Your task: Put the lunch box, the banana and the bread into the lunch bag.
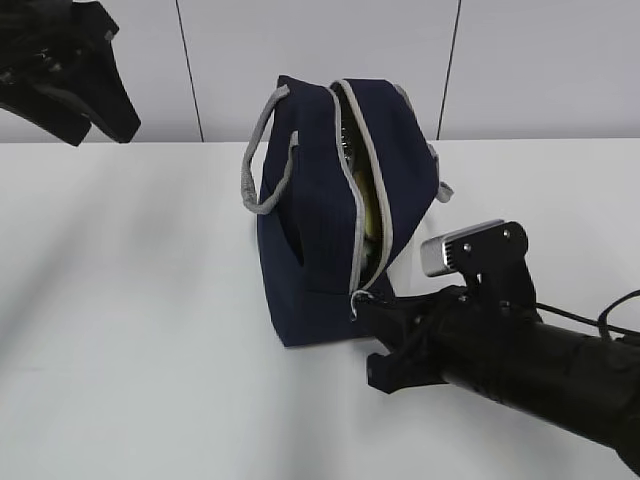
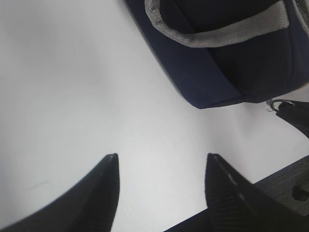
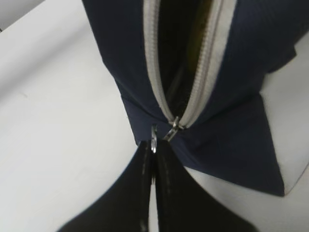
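Note:
The navy lunch bag [image 1: 320,215] stands on the white table with its grey zipper [image 1: 372,180] open. A strip of yellow, the banana [image 1: 368,210], shows inside the opening. The lunch box and the bread are hidden. My right gripper [image 3: 153,145] is shut on the metal ring pull [image 3: 153,137] at the bag's near end, next to the zipper slider [image 3: 174,126]; it also shows in the exterior view [image 1: 362,305]. My left gripper [image 2: 161,157] is open and empty, above the bare table left of the bag [image 2: 227,58]. In the exterior view it sits high at the far left [image 1: 90,110].
The bag's grey strap handles [image 1: 262,170] hang on its left side. The white table [image 1: 130,330] stretches left and in front of the bag. A panelled wall [image 1: 300,40] stands behind. My right arm's camera mount [image 1: 470,245] sits right of the bag.

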### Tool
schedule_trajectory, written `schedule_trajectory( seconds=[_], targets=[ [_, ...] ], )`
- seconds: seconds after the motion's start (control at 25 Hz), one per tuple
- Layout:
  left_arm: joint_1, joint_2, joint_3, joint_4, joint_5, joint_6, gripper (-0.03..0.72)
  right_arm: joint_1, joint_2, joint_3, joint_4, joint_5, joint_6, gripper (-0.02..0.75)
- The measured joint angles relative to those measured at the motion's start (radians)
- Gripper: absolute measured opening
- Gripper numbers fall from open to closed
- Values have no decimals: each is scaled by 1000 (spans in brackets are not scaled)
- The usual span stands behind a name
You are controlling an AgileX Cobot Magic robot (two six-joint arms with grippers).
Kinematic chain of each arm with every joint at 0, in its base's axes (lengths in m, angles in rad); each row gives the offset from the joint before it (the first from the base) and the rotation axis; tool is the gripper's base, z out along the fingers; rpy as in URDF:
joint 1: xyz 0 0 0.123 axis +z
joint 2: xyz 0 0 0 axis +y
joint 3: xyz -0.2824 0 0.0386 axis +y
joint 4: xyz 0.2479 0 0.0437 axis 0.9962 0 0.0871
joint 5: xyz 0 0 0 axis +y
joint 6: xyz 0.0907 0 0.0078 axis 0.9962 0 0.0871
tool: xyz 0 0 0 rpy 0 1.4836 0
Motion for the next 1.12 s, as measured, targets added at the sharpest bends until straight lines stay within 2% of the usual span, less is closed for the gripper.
schedule_trajectory(
  seconds=[0.44, 0.84, 1.12],
  targets=[
    [0, 0, 0, -2, 0, 0, 426, 0, -183, -53, -19, 166, -19, -1],
    [0, 0, 0, -4, 0, 0, 426, 0, -199, -281, -95, 390, -41, -1],
    [-4, 0, 0, -4, 0, 0, 426, 0, -170, -435, -104, 527, -76, -1]
  ],
)
